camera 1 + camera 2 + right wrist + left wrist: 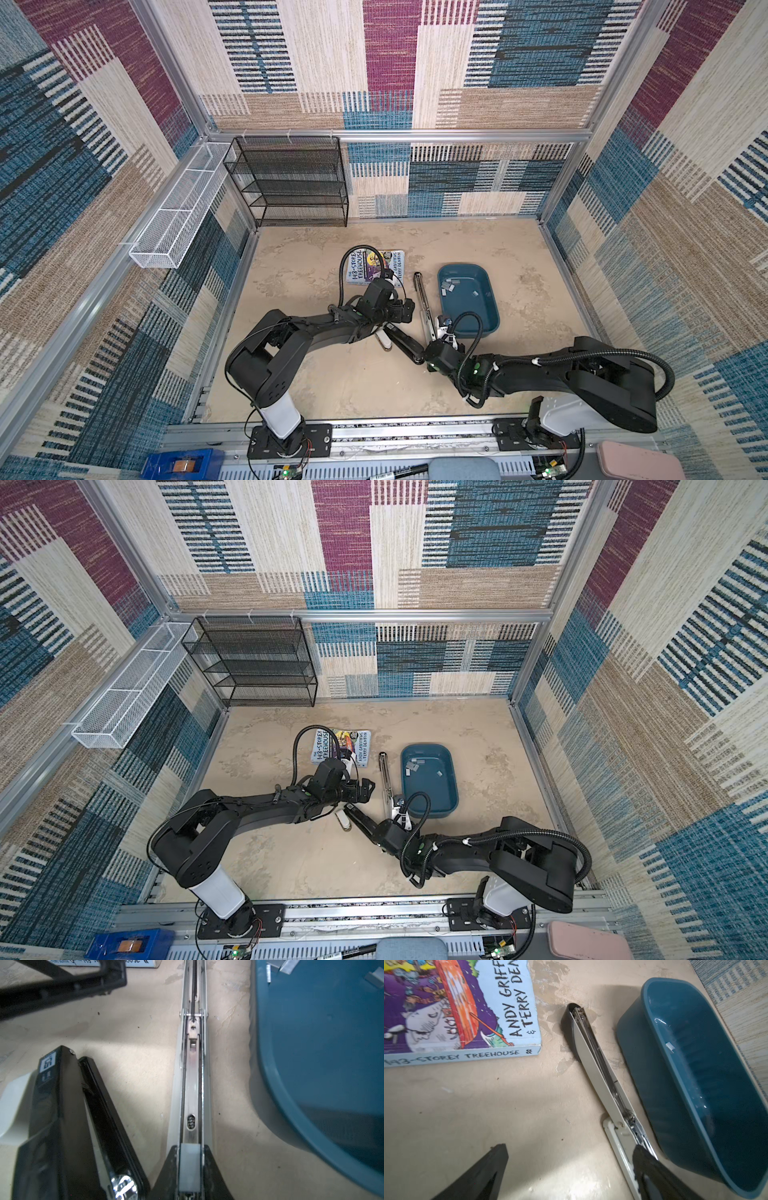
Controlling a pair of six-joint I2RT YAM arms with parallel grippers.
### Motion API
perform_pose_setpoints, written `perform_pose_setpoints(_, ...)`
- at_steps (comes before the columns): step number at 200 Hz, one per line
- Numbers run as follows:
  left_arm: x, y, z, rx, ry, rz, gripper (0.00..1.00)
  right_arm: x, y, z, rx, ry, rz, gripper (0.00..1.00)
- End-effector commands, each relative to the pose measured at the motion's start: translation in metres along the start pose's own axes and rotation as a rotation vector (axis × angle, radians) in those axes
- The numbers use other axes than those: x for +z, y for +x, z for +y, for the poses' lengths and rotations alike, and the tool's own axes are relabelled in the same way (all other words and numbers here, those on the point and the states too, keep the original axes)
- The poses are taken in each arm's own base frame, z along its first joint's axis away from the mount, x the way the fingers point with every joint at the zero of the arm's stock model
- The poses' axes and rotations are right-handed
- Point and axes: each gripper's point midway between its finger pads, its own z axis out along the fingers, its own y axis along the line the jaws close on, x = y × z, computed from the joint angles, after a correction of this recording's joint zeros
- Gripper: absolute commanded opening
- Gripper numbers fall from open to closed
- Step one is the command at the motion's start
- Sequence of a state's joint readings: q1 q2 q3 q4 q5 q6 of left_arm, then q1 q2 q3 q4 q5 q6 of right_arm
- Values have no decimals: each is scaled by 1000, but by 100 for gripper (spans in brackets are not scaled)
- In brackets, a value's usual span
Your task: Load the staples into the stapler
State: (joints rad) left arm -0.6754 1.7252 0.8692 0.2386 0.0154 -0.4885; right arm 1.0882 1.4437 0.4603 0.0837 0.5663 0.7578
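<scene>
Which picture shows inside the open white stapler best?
The right wrist view: it looks straight into the white stapler, along its open channel. The left wrist view shows it side-on; both top views show it tiny.

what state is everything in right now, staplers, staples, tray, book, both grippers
white stapler: swung open flat, channel looks empty
black stapler: lying on table, seems partly open
blue tray: upright
staples: loose in blue tray
book: closed, flat
left gripper: fingers wide, empty
right gripper: fingers closed on white stapler's near end
</scene>
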Motion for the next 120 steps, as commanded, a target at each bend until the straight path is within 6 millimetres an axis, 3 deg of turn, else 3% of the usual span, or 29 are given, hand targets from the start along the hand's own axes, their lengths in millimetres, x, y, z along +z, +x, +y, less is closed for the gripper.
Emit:
perform_pose_setpoints(1,11,-1,-9,-42,58,32,97,-2,-1,3,7,-21,-1,17)
perform_pose_setpoints(79,57,-1,-9,-199,169,131,95,-20,-5,7,33,-156,-47,14)
perform_pose_setpoints(120,71,4,-15,-220,213,180,95,-25,-8,12,36,-204,-66,12)
